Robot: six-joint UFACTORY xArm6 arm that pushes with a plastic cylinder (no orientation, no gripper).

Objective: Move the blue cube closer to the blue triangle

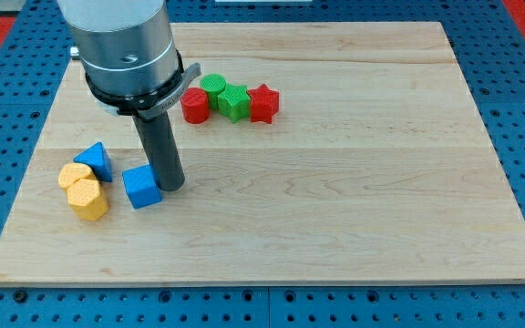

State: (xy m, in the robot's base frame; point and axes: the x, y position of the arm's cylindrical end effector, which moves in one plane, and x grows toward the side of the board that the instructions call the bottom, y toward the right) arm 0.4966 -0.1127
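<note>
You have my tip (173,185) planted against the blue cube (141,187), at its 3 o'clock side, touching or very nearly so. It is a bare rod, so it grasps nothing and only pushes. That side makes sense, since the blue triangle (95,160) sits near the cube at about 10 o'clock. Two yellow blocks (83,190) sit at the cube's 9 o'clock, so steer slightly upward.
</note>
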